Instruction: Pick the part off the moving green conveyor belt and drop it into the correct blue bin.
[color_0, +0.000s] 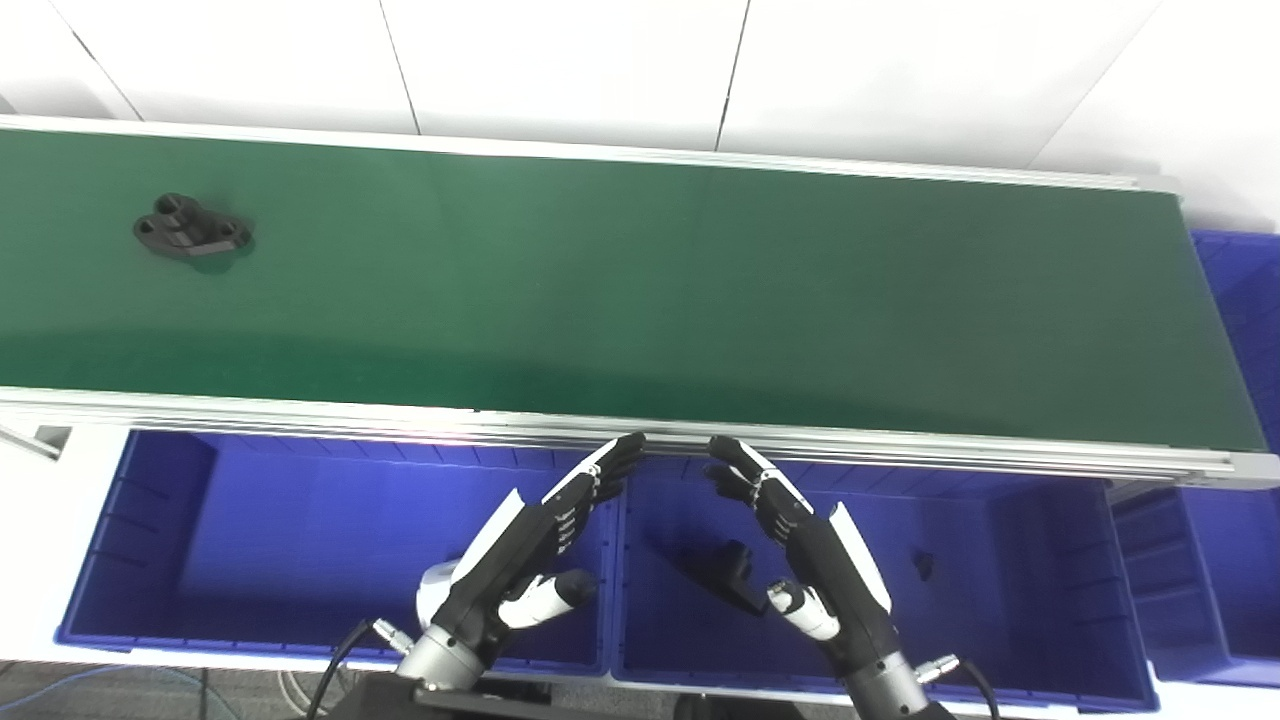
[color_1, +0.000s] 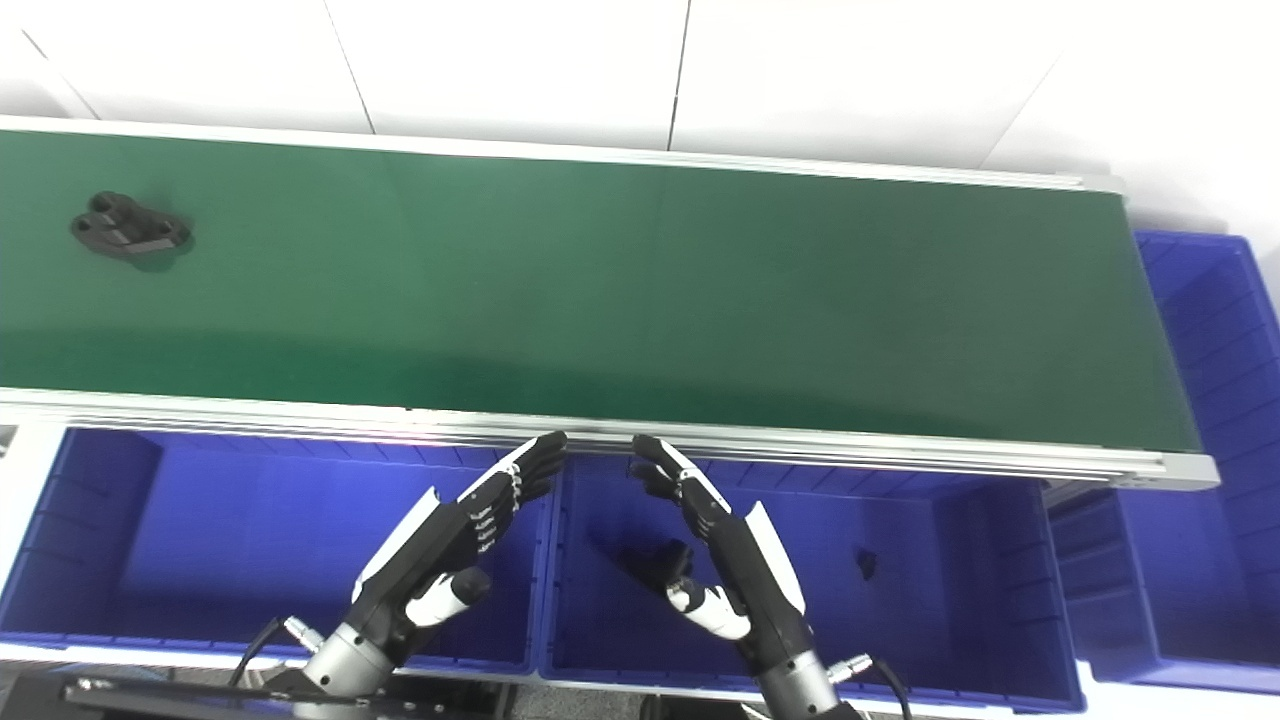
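Both robot hands hover spread and holding nothing over the blue bins (color_0: 330, 520), the left robot hand (color_0: 535, 545) just beside the right robot hand (color_0: 815, 560). The black part (color_0: 190, 228) lies on the green conveyor belt (color_0: 640, 290), far off beyond the left robot hand

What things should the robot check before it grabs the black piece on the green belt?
1. Black part on the green belt, far left: ok.
2. Part within easy reach: not ok, it lies far from both hands.
3. Left robot hand open, holding nothing: ok.
4. Right robot hand open, holding nothing: ok.
5. Middle blue bin already holds small dark pieces: ok.
6. Which bin is correct: cannot tell.
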